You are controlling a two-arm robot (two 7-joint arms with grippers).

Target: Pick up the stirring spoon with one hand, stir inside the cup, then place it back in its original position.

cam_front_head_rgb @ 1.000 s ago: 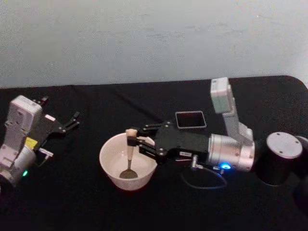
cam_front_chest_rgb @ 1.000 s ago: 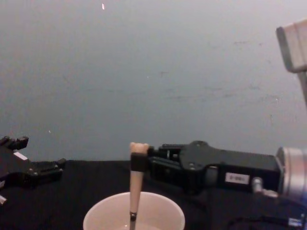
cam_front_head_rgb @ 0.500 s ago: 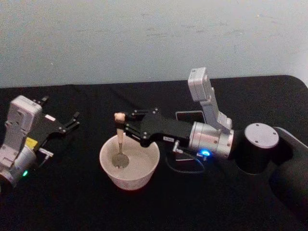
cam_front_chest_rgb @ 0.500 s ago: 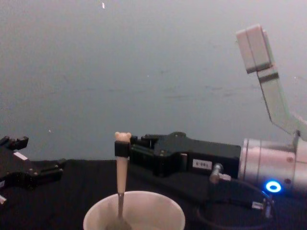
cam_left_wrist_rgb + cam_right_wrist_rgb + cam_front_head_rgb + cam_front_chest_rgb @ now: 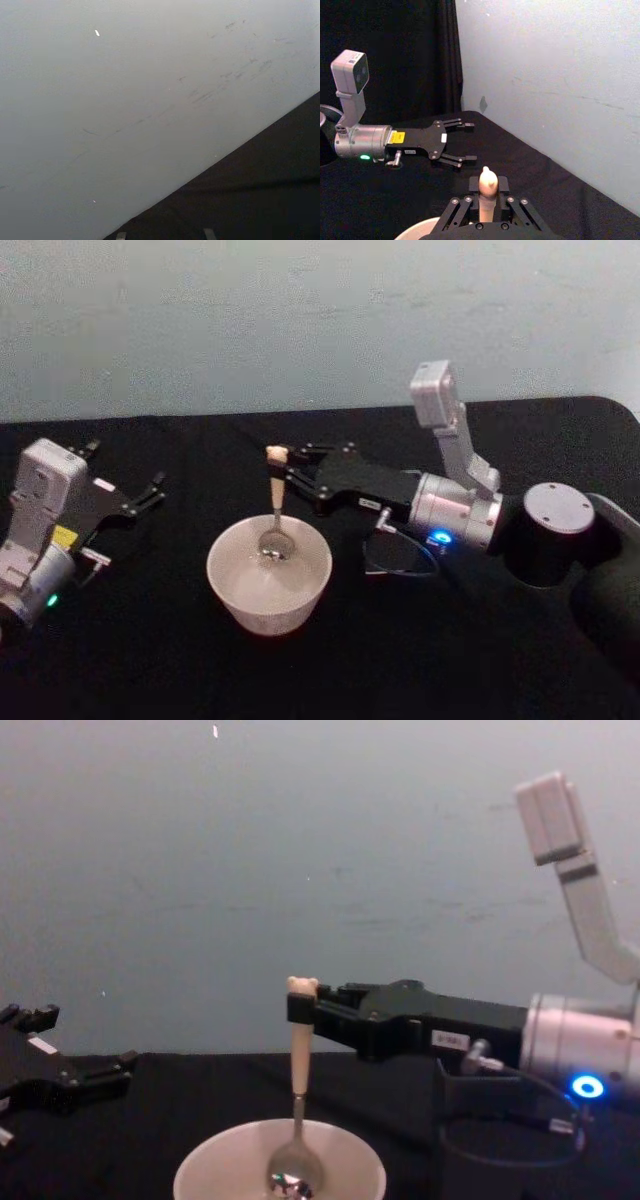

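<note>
The stirring spoon (image 5: 275, 502) stands upright in the cup (image 5: 222, 585). Its metal bowl rests inside near the far wall, and its bear-head top (image 5: 302, 986) sticks up above the rim. My right gripper (image 5: 283, 473) reaches in from the right and is shut on the cream handle just under the bear head. In the right wrist view the handle (image 5: 487, 186) sits between the fingers. A dark box shape, probably the original position holder (image 5: 482, 1112), stands under my right arm. My left gripper (image 5: 152, 491) is parked open at the far left.
A black cloth covers the table, with a pale wall behind it. A cable loop (image 5: 400, 562) hangs under the right wrist, close to the cup's right side. The right wrist view shows the left arm (image 5: 395, 142) lying across the table beyond the cup.
The spoon has swept around inside the cup, from the near middle to the left side and now to the far side. The right arm swung with it; the left arm stayed still.
</note>
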